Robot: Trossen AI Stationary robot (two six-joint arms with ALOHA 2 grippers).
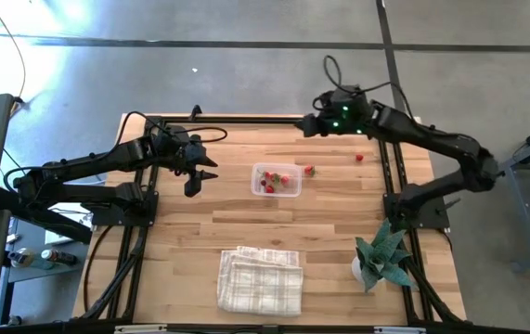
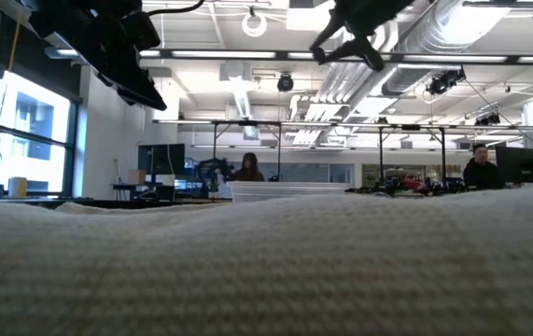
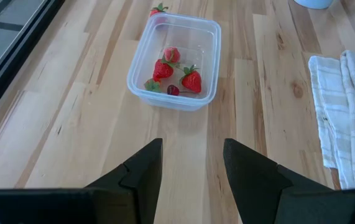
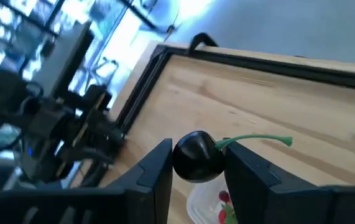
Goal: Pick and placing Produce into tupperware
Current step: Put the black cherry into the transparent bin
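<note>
Wooden table [image 1: 339, 223]; folded checked cloth [image 1: 260, 280] at near edge; clear tupperware [image 1: 277, 180] mid-table, several strawberries [image 3: 191, 81] inside; two more [image 1: 309, 170] lie on table right of it; right tool [image 4: 196, 165] grips dark cherry [image 4: 197, 155] with green stem, raised near far edge; judged step: carry; next move: bring cherry over tupperware, lower, release; left tool [image 3: 189, 168] empty, moderately open, left of tupperware.
</note>
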